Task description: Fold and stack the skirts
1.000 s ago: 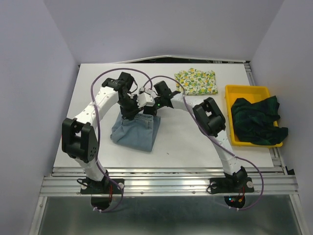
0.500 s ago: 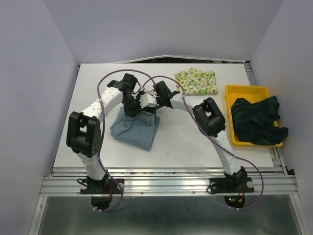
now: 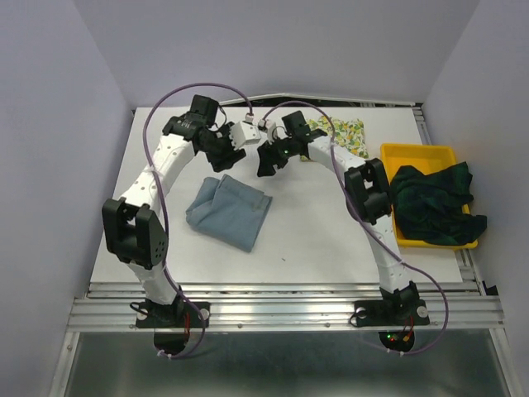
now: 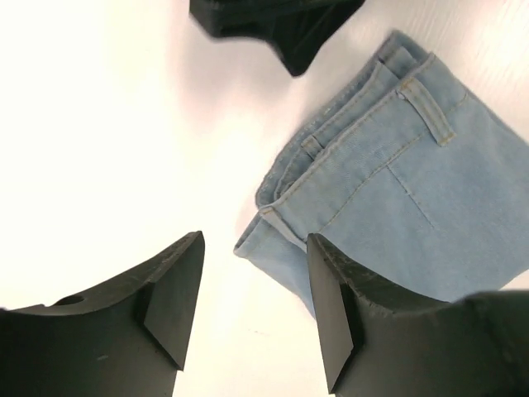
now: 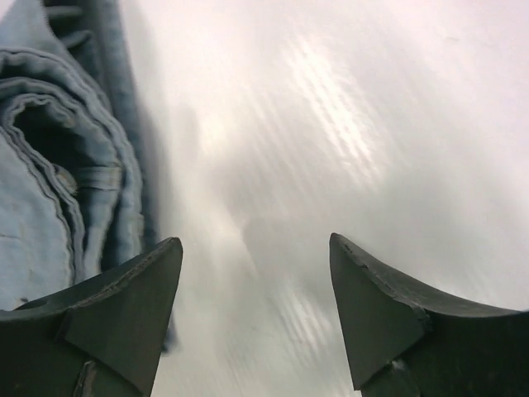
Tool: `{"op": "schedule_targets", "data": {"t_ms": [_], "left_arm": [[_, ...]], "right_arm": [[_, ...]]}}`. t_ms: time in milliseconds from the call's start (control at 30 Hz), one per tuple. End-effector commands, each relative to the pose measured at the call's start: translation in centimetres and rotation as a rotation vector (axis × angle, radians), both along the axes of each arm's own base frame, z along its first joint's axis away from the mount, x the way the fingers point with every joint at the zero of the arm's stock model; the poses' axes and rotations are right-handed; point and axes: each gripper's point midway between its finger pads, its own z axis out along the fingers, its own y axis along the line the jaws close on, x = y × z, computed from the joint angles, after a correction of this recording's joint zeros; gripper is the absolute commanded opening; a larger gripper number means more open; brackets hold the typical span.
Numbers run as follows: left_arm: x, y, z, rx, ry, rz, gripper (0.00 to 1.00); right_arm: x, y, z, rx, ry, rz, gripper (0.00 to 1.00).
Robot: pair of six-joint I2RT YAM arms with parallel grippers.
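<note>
Blue-grey skirt (image 4: pixel 397 190), 1 pc, folded, just ahead of left gripper (image 4: pixel 252 306): prob. soft, light, floppy; take at thick waistband edge. Left gripper & right gripper (image 5: pixel 256 314): fingers apart, empty.

blue-grey skirt (image 3: pixel 229 211): you see it folded flat, waistband layers at one edge, centre-left on table (image 3: pixel 314 240)
lemon-print skirt (image 3: pixel 351 137): folded, far right, partly hidden
plaid skirt (image 3: pixel 434 203): crumpled, spilling over yellow tray (image 3: pixel 417 151)

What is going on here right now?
A robot is folding skirts. The light blue denim skirt lies folded on the white table; the left gripper and right gripper hang open beyond it. The lemon-print skirt lies at the far edge, and the dark plaid skirt waits in the yellow plastic tray.
</note>
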Motion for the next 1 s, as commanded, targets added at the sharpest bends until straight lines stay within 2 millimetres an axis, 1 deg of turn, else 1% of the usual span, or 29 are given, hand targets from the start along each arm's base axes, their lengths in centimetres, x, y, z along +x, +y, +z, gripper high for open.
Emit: {"op": "schedule_targets", "data": {"t_ms": [0, 33, 67, 100, 133, 167, 200, 233, 267, 300, 333, 367, 400, 433, 500, 533, 567, 600, 667, 700, 733, 767, 800, 833, 867, 900, 933, 967], "left_arm": [[-1.8, 2.6, 4.3, -0.130, 0.030, 0.143, 0.64], [-2.1, 3.3, 3.9, -0.144, 0.057, 0.170, 0.64], [-3.1, 3.8, 2.9, -0.168, 0.115, 0.189, 0.64], [-3.3, 5.4, 2.2, -0.187, 0.155, 0.248, 0.64], [-4.0, 6.0, 1.4, -0.204, 0.196, 0.271, 0.64], [-4.7, 6.2, 0.9, -0.238, 0.237, 0.279, 0.64], [-5.8, 6.8, -0.8, -0.246, 0.294, 0.305, 0.64], [-6.2, 7.7, -1.4, -0.264, 0.321, 0.341, 0.64], [-6.7, 7.7, -1.9, -0.286, 0.346, 0.342, 0.64], [-7.6, 7.6, -3.2, -0.284, 0.381, 0.340, 0.64], [-8.0, 7.6, -3.8, -0.283, 0.396, 0.342, 0.64], [-8.1, 8.4, -4.3, -0.288, 0.401, 0.371, 0.64], [-8.4, 8.5, -5.2, -0.286, 0.406, 0.377, 0.64], [-8.5, 8.6, -5.7, -0.283, 0.406, 0.383, 0.64], [-8.4, 8.8, -6.5, -0.276, 0.401, 0.396, 0.64], [-8.7, 8.8, -7.3, -0.272, 0.417, 0.402, 0.64], [-8.7, 8.9, -7.8, -0.269, 0.420, 0.408, 0.63], [-8.6, 8.9, -8.7, -0.269, 0.435, 0.415, 0.62], [-8.5, 9.0, -9.6, -0.263, 0.447, 0.433, 0.59], [-8.2, 9.1, -10.4, -0.261, 0.456, 0.445, 0.58], [-7.8, 9.2, -11.2, -0.255, 0.459, 0.469, 0.52], [-7.5, 9.4, -11.2, -0.250, 0.442, 0.471, 0.52], [-7.5, 9.5, -11.9, -0.248, 0.463, 0.493, 0.44], [-7.4, 9.6, -12.1, -0.249, 0.466, 0.502, 0.38], [-7.3, 9.6, -12.4, -0.250, 0.470, 0.511, 0.32], [-7.1, 9.8, -12.5, -0.260, 0.471, 0.526, 0.25], [-7.0, 10.2, -12.6, -0.273, 0.484, 0.552, 0.10], [-7.1, 10.3, -12.6, -0.288, 0.495, 0.556, 0.02]], "right_arm": [[2.7, -2.5, 5.3, -0.018, -0.088, -0.083, 0.77], [2.4, -2.5, 6.0, -0.015, -0.076, -0.081, 0.78], [2.3, -2.5, 6.8, -0.006, -0.087, -0.068, 0.78], [2.0, -2.4, 7.6, 0.006, -0.093, -0.054, 0.78], [1.1, -1.9, 9.4, 0.049, -0.092, -0.017, 0.78], [0.9, -1.7, 10.2, 0.070, -0.086, -0.013, 0.79], [0.1, -0.8, 11.0, 0.090, -0.093, 0.019, 0.80], [-0.3, -0.1, 11.7, 0.101, -0.108, 0.037, 0.80], [-0.8, 0.6, 12.3, 0.106, -0.129, 0.060, 0.80], [-2.1, 2.0, 12.5, 0.108, -0.139, 0.099, 0.80], [-2.7, 2.8, 12.8, 0.109, -0.155, 0.124, 0.80], [-3.4, 3.5, 12.7, 0.107, -0.164, 0.146, 0.80], [-4.0, 4.2, 12.6, 0.104, -0.173, 0.169, 0.78], [-5.3, 5.4, 12.4, 0.101, -0.173, 0.203, 0.76], [-6.5, 6.3, 11.4, 0.086, -0.165, 0.231, 0.73], [-7.3, 7.1, 11.1, 0.088, -0.166, 0.249, 0.69], [-7.8, 7.4, 10.7, 0.085, -0.158, 0.253, 0.68], [-7.9, 7.1, 9.5, 0.065, -0.144, 0.246, 0.64], [-8.7, 7.9, 8.1, 0.048, -0.139, 0.262, 0.62], [-8.7, 7.9, 7.5, 0.038, -0.130, 0.256, 0.61], [-8.2, 7.7, 6.3, 0.014, -0.122, 0.226, 0.61], [-8.0, 7.9, 5.7, 0.014, -0.120, 0.224, 0.61], [-7.5, 7.7, 5.1, -0.006, -0.132, 0.207, 0.61], [-7.0, 7.8, 4.5, -0.014, -0.144, 0.194, 0.61], [-6.5, 7.7, 3.4, -0.034, -0.147, 0.180, 0.61], [-6.1, 7.6, 3.0, -0.048, -0.160, 0.169, 0.61], [-5.3, 7.5, 2.7, -0.066, -0.183, 0.147, 0.61], [-5.0, 7.4, 2.1, -0.079, -0.188, 0.136, 0.61]]}}
